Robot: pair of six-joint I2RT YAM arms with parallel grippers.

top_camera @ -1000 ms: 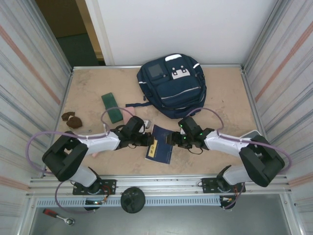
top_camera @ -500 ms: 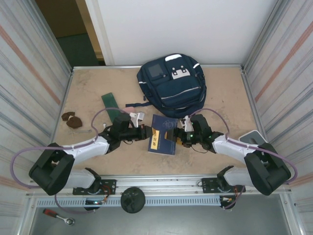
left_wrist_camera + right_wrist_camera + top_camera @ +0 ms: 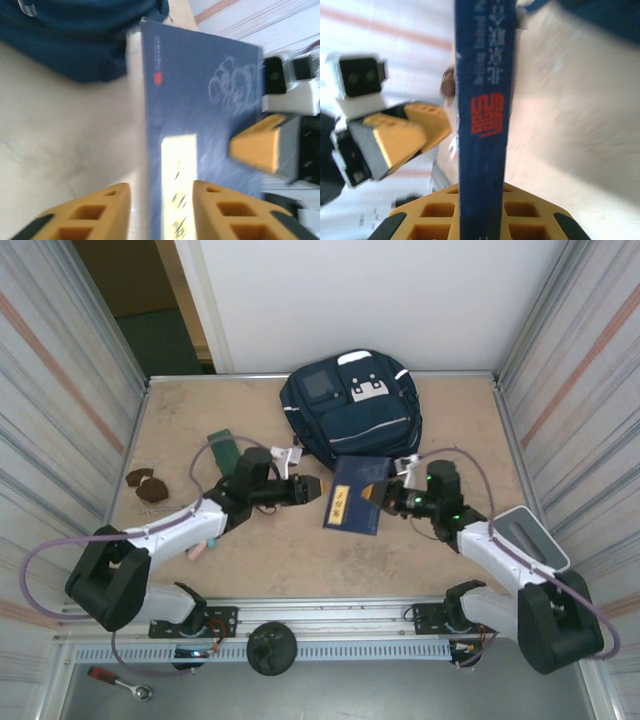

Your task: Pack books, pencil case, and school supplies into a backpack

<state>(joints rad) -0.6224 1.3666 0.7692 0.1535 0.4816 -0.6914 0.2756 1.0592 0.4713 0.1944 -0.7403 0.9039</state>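
Navy-blue book [image 3: 356,506] with a yellow label strip sits at mid-frame, its right edge clamped tight between the right fingers [image 3: 378,494]. The left fingers [image 3: 308,487] stand partly apart at its left edge, seemingly not gripping it. Beyond, upper centre, the backpack [image 3: 350,415] lies on the sandy worktop [image 3: 200,410], just behind the book.

The left arm [image 3: 170,530] and right arm [image 3: 490,540] are built alike: a bulky black shoulder block, a smooth white middle link and a black wrist, on a black base [image 3: 195,620] fixed with small screws. A thin lilac cable [image 3: 455,449] runs along each. The left claw [image 3: 312,487] and right claw [image 3: 378,493] have orange-yellow fingers [image 3: 85,212] moulded with square pockets. A white camera box [image 3: 357,75] with two dark lenses sits behind the left claw. Small green lights [image 3: 447,508] glow on the right wrist.
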